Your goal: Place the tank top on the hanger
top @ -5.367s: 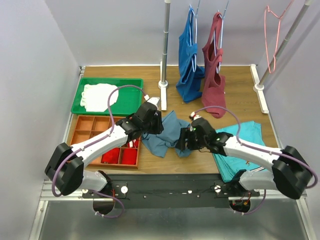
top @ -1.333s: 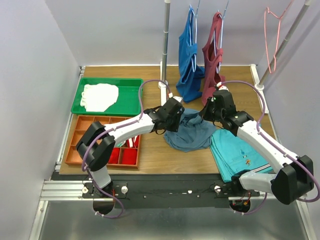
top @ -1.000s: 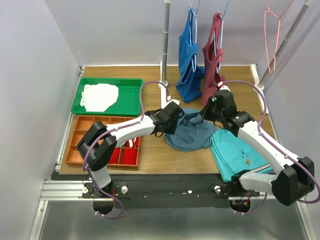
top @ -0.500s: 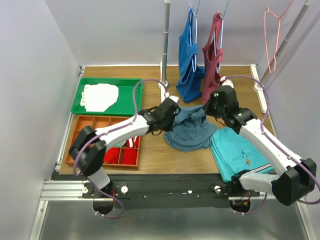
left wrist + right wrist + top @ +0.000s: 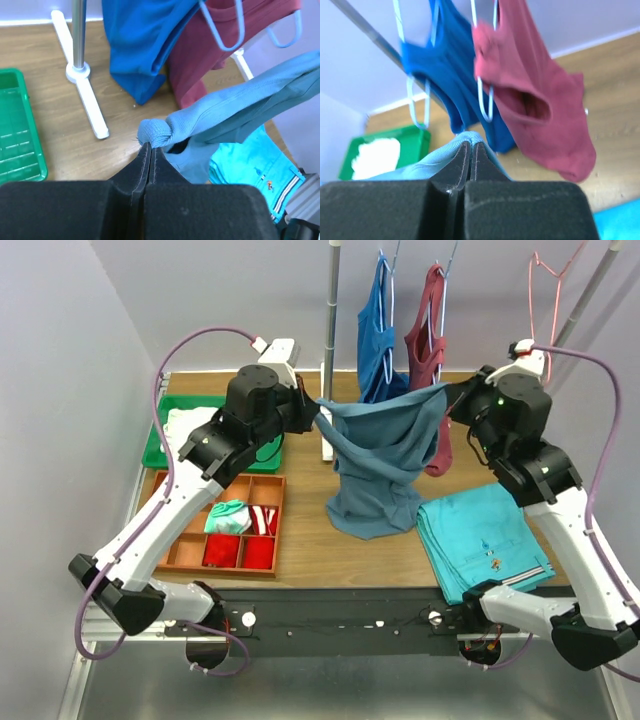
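Note:
The slate-blue tank top (image 5: 380, 455) hangs stretched in the air between my two grippers, its lower part drooping to the table. My left gripper (image 5: 316, 412) is shut on its left strap, bunched at the fingertips (image 5: 150, 146). My right gripper (image 5: 450, 398) is shut on the right strap, a fold of cloth pinched at the tips (image 5: 471, 143). The pink wire hanger (image 5: 548, 315) hangs on the slanted rail at the top right, apart from the cloth and beyond the right gripper.
A royal-blue top (image 5: 378, 350) and a maroon top (image 5: 428, 360) hang on pale hangers right behind the stretched cloth. A rack post and its white foot (image 5: 327, 390) stand behind. A folded teal cloth (image 5: 480, 540), a green tray (image 5: 160, 445) and an orange compartment box (image 5: 190, 540) lie on the table.
Both arms have lifted high off the table with the tank top, spreading it wide between them. The left gripper has closed on the left strap.

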Robot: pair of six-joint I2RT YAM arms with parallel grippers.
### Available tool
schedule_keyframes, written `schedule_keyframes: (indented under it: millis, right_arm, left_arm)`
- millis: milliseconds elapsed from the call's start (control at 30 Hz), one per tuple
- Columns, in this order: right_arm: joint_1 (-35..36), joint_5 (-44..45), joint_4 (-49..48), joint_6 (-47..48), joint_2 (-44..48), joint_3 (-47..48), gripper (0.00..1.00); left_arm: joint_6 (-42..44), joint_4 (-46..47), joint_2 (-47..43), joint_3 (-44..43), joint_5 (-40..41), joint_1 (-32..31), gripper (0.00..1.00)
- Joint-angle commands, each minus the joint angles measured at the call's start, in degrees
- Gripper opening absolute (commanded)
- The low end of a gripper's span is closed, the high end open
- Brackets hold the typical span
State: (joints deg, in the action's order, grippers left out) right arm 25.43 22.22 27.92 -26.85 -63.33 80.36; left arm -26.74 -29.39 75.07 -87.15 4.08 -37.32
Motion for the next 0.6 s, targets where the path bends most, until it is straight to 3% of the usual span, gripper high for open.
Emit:
schedule_keyframes:
  millis: [0,333,467,567]
  right_arm:
    - [-0.21,3.62,1.43,1.45,-0.12,8.65,0.01]
    - [-0.21,-1.47,4.86,1.45,-2.85,24.4,0.01]
    - [-0.21,-3.06,7.32,0.84,-3.03,27.22,0.01]
    - [-0.21,-4.63,8.2,-1.0,-0.84,20.74,0.01]
  left_arm:
    - [2.92,-1.29,0.25,-6.35,-1.88,0.58,0.0]
    - [6.09,-3.66,3.94,-28.05,-3.99,1.02,0.0]
    - [4.86,-5.59,3.95,-28.95,-7.67,1.02,0.0]
    - [4.42,-6.21,1.93,-21.77,-7.6,1.02,0.0]
